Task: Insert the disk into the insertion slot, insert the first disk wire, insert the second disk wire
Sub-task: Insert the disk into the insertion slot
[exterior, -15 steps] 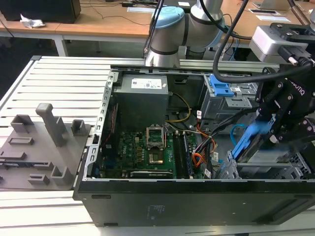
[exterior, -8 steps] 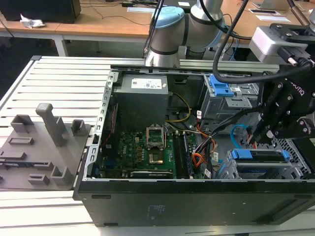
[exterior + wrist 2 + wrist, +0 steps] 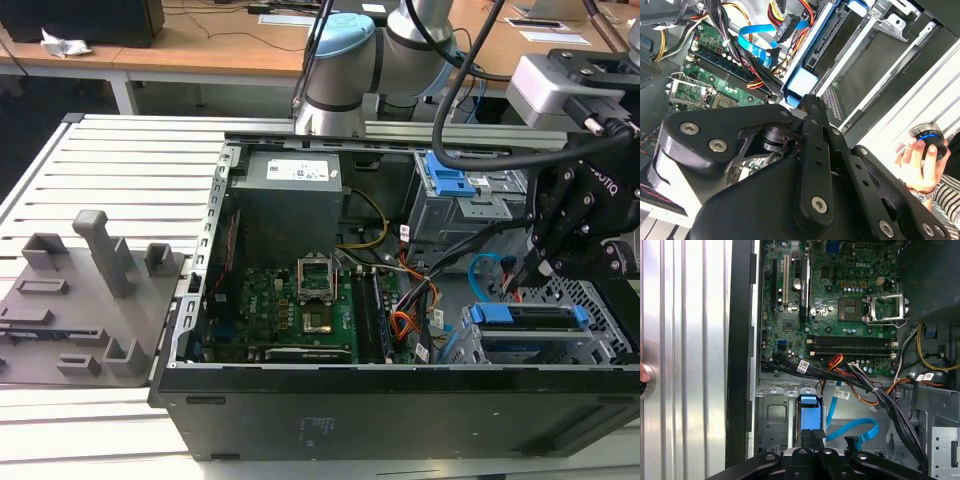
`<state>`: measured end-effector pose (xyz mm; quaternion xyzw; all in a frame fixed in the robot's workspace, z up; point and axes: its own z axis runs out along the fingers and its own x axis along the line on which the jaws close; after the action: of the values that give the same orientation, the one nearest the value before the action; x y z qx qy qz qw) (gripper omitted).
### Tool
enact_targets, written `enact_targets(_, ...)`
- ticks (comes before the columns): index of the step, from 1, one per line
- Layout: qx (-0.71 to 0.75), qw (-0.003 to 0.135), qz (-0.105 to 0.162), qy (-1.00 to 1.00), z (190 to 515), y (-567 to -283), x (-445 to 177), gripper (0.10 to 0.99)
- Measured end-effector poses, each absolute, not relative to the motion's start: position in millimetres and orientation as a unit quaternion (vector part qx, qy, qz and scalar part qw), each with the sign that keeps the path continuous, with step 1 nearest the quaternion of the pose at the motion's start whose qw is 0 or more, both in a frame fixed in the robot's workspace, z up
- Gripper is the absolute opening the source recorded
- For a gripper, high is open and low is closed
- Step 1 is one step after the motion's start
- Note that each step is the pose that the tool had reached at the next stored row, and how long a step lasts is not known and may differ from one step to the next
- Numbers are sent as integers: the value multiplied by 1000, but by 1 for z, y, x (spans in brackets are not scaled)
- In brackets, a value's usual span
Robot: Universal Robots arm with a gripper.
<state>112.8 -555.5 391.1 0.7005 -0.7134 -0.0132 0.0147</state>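
**Computer case** [image 3: 300, 430]: lid off, lying on the slatted bench [image 3: 120, 160], with the motherboard [image 3: 840, 315] exposed.

**Claw** [image 3: 537, 262]: over the near corner of the case, on the exterior view's right. We record it as clenched, fingers pressed together with nothing between them. In both wrist views its tip sits at the blue end of the disk. We cannot tell whether it touches.

**Disk** [image 3: 525, 320]: in its blue carrier, lying in the insertion slot [image 3: 598, 305], blue end facing the case interior. We cannot tell whether it is fully home.

**First disk wire** [image 3: 402, 322]: an orange-red bundle, loose between the motherboard and the slot, apart from the disk.

**Second disk wire** [image 3: 855, 430]: a light-blue loop just beside the disk. Its dark plug lies free near the claw.

**Also present**: a person's hand [image 3: 917, 160] on a round knob [image 3: 927, 137] beyond the case, and a grey fixture block [image 3: 90, 280] on the bench at the exterior view's left.

**Step in hand**: by our judgement the first, disk insertion, at or close to its end. Neither wire looks plugged.

**Next move**: we judge it calls for a push kept square to the bay, with the clenched tip centred on the carrier's end. The claw must also stay clear of the blue loop and the dark cables crossing nearby.
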Motion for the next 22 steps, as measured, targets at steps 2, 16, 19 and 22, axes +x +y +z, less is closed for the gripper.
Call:
enact_targets(2, 701, 15, -13, -713, 391, -555, 113, 106)
enact_targets(16, 697, 15, -13, -717, 381, -555, 125, 106)
enact_targets(19, 697, 15, -13, -717, 375, -555, 125, 106)
enact_targets(22, 697, 15, -13, -717, 368, -555, 125, 106)
